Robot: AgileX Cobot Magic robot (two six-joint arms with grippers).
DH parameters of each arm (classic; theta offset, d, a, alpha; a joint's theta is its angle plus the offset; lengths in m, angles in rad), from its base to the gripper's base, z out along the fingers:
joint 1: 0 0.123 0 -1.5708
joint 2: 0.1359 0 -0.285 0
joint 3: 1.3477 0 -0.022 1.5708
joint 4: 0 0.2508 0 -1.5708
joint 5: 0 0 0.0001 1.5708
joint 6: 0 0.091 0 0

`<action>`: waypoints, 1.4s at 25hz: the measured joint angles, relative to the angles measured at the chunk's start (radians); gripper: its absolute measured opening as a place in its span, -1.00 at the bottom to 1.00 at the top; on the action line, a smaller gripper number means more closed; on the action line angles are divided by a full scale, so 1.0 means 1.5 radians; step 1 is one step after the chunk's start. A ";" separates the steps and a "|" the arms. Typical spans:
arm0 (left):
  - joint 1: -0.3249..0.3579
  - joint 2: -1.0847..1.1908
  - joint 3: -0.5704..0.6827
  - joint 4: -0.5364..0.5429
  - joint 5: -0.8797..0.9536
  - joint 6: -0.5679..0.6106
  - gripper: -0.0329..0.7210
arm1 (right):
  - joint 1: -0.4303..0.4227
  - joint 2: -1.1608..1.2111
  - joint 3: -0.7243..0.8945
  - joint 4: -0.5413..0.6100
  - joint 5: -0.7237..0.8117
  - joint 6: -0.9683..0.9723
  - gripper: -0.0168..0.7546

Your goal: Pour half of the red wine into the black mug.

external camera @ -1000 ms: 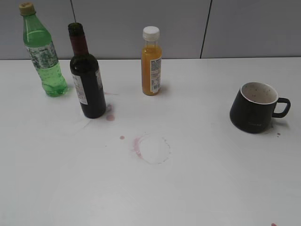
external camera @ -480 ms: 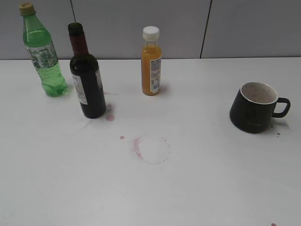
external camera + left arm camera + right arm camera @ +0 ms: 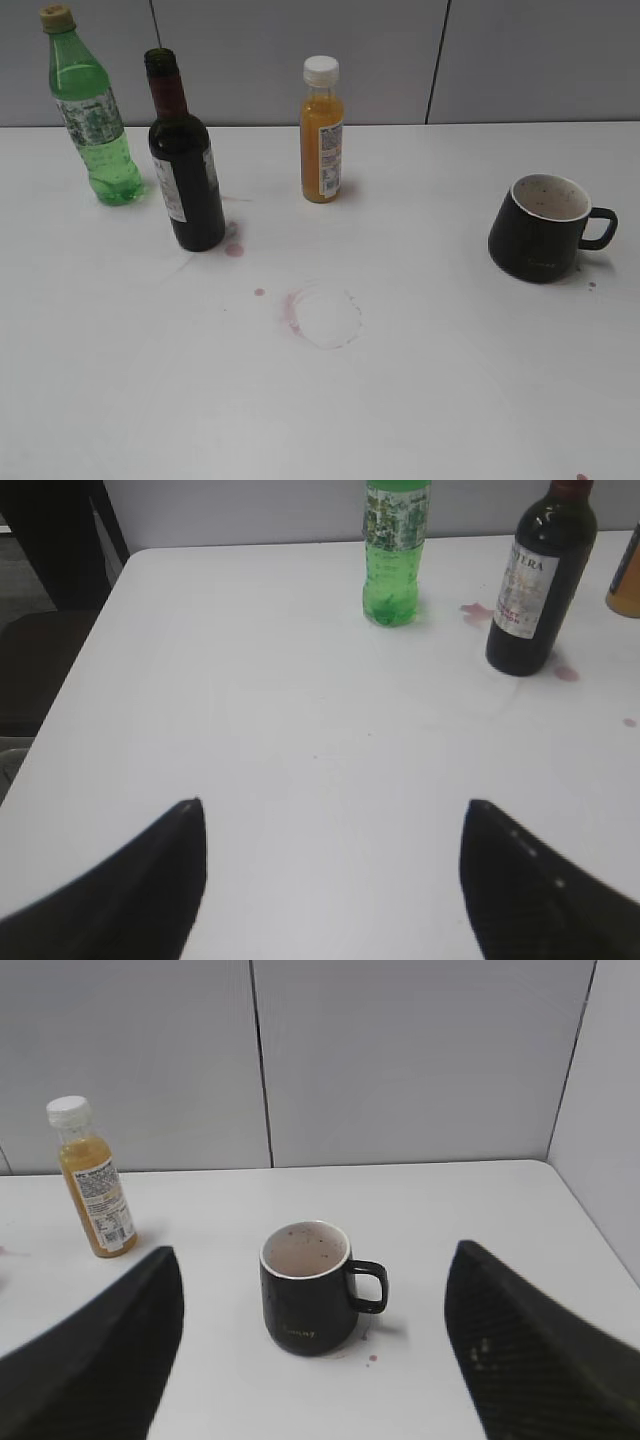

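With both arms' fingers spread wide over the white bench (image 3: 420,400), the wine bottle (image 3: 538,580) shows a white label reading "TERA", well apart from the black mug (image 3: 306,1300).

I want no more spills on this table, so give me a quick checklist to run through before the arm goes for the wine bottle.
1. Wine bottle upright, and apart from the green bottle: ok.
2. Bottle mouth uncapped: looks open in the exterior view, but cannot tell for sure.
3. Left pincer open with nothing between its fingers: ok.
4. Black mug upright, mouth up, ready to receive: ok.
5. Right pincer open, facing the mug without touching it: ok.
6. Table clean: not ok, pink ring and drops near the wine bottle.
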 joint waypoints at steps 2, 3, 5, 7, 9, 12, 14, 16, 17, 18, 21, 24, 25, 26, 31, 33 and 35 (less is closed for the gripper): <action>0.000 0.000 0.000 0.000 0.000 0.000 0.65 | 0.000 0.039 0.000 0.019 -0.026 -0.011 0.64; 0.000 0.000 0.000 0.000 0.000 0.000 0.65 | 0.000 0.056 0.001 0.033 -0.038 -0.027 0.64; 0.000 0.000 0.000 0.000 0.000 0.000 0.65 | 0.000 0.099 0.001 0.081 -0.061 -0.087 0.64; 0.000 0.000 0.000 0.000 0.000 0.000 0.65 | 0.000 0.138 0.001 0.132 -0.087 -0.155 0.64; 0.000 0.000 0.000 0.000 0.000 0.000 0.65 | 0.000 0.181 0.001 0.189 -0.111 -0.230 0.64; 0.000 0.000 0.000 0.000 0.000 0.001 0.65 | 0.000 0.236 0.001 0.269 -0.137 -0.319 0.64; 0.000 0.000 0.000 0.000 0.000 0.000 0.65 | 0.000 0.266 0.001 0.319 -0.148 -0.363 0.64; 0.000 0.000 0.000 0.000 0.000 0.000 0.65 | 0.000 0.294 0.001 0.369 -0.161 -0.410 0.64; 0.000 0.000 0.000 0.000 0.000 0.001 0.65 | 0.000 0.304 0.002 0.389 -0.170 -0.430 0.64; 0.000 0.000 0.000 0.000 0.000 0.001 0.65 | 0.000 0.314 0.003 0.413 -0.178 -0.451 0.65; 0.000 0.000 0.000 0.000 0.000 0.000 0.65 | 0.000 0.329 0.009 0.451 -0.202 -0.488 0.70; 0.000 0.000 0.000 0.000 0.000 0.001 0.65 | 0.000 0.331 0.009 0.439 -0.237 -0.499 0.70; 0.000 0.000 0.000 0.000 0.000 0.001 0.65 | 0.000 0.331 0.010 0.428 -0.254 -0.500 0.70; 0.000 0.000 0.000 0.000 0.000 0.001 0.65 | 0.000 0.332 0.014 0.419 -0.278 -0.500 0.70; 0.000 0.000 0.000 0.000 0.000 0.000 0.65 | 0.000 0.365 0.028 0.412 -0.337 -0.500 0.70; 0.000 0.000 0.000 0.000 0.000 0.000 0.65 | 0.000 0.385 0.029 0.412 -0.337 -0.500 0.70; 0.000 0.000 0.000 0.000 0.000 0.001 0.65 | 0.000 0.399 0.030 0.412 -0.341 -0.500 0.70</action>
